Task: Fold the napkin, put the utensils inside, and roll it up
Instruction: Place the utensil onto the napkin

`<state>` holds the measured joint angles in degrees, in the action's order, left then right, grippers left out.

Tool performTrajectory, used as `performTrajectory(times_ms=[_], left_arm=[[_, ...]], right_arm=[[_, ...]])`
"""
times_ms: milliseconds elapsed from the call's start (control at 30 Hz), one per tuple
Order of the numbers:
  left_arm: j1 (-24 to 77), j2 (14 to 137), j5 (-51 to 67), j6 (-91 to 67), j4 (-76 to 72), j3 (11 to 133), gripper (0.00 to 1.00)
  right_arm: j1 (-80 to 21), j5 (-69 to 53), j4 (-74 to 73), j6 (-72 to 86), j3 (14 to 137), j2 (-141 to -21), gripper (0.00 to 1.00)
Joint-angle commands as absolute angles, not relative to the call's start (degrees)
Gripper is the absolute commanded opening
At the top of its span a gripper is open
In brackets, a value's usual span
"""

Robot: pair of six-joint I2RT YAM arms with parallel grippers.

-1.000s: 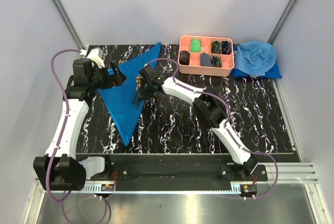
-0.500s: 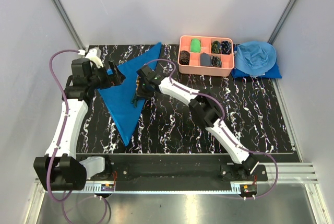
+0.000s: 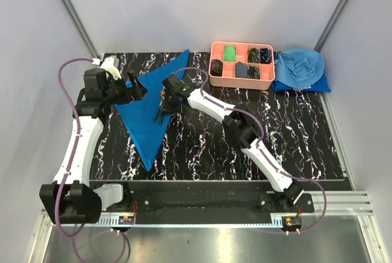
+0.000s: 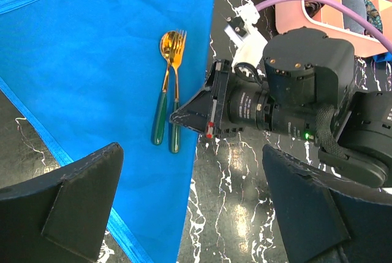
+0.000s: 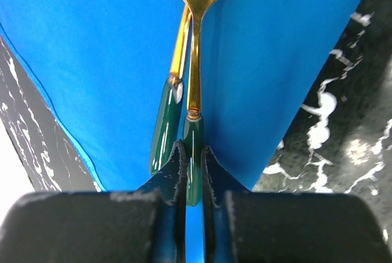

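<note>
1. Top external view: the black, white-veined counter (image 3: pixel 294 134) carries everything, with both arm bases along its 6 o'clock edge.
2. The left arm (image 3: pixel 79 146) rises along the 9 o'clock side. The right arm (image 3: pixel 257 146) stretches from about 5 o'clock across toward 11 o'clock.
3. The napkin (image 3: pixel 142 122) lies flat in the counter's 10 o'clock area, folded into a royal-blue triangle. One tip points to 12 o'clock, one to 6 o'clock, and the third to 9 o'clock.
4. A sky-blue cloth heap (image 3: pixel 300 67) sits at the counter's 2 o'clock corner, well apart from the napkin.
5. A pink tray (image 3: pixel 242 81) with several compartments stands at 1 o'clock, just beside the heap. Small dark items and one green item fill the compartments.
6. The left claw (image 4: pixel 193 214) hovers above the napkin with its fingers spread wide and nothing between them. In the top external view it sits near the napkin's 10 o'clock edge.
7. The right claw (image 5: pixel 193 174) is low over the napkin's 3 o'clock edge. Its jaws are narrowed to a slim gap and pinch the middle of one dark green handle. That handle belongs to the fork.
8. The utensils (image 4: pixel 176 91), a fork and a spoon, lie side by side and touching on the napkin, close to its 3 o'clock edge. In the top external view their gold heads point to 12 o'clock and their green handles to 6 o'clock.
</note>
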<state>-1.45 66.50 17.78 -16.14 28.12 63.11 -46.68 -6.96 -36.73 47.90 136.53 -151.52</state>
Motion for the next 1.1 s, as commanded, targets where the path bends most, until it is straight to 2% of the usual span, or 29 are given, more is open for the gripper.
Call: performTrajectory(times_ms=[0, 33, 133, 200, 400, 533, 700, 800, 867, 1067], left_arm=[[-1.8, 66.5, 19.0, -16.2, 25.0, 62.7, 0.99], [-1.8, 66.4, 19.0, -16.3, 25.0, 62.7, 0.99], [-1.8, 66.5, 19.0, -16.3, 25.0, 62.7, 0.99], [-1.9, 66.4, 18.9, -16.2, 24.9, 62.7, 0.99], [-1.8, 66.4, 18.5, -16.5, 24.6, 62.2, 0.99], [-1.9, 66.1, 17.8, -17.8, 23.4, 60.9, 0.99], [-1.9, 65.8, 17.8, -20.1, 21.6, 57.5, 0.99], [-1.9, 64.0, 16.2, -21.4, 21.4, 53.3, 0.99], [-1.8, 61.9, 15.5, -22.4, 20.8, 50.9, 0.99], [-3.0, 57.8, 16.4, -24.3, 19.5, 42.5, 0.99]], right_arm=[[-45.4, -6.7, -37.7, 46.9, 140.2, -152.6, 0.11], [-45.4, -6.9, -37.7, 46.8, 140.5, -152.8, 0.13], [-45.3, -7.7, -37.8, 45.6, 141.5, -152.8, 0.29], [-45.3, -8.1, -37.6, 44.3, 141.9, -152.2, 0.35], [-45.3, -11.4, -37.4, 37.1, 141.7, -145.6, 0.48], [-45.2, -11.0, -37.4, 32.3, 134.1, -137.5, 0.56], [-44.2, -12.7, -33.5, 31.8, 117.8, -128.9, 0.54], [-43.7, -15.9, -28.3, 32.8, 108.7, -126.2, 0.46], [-43.4, -17.6, -26.7, 33.4, 104.6, -125.9, 0.45], [-43.2, -21.4, -21.5, 35.2, 102.1, -128.5, 0.43]])
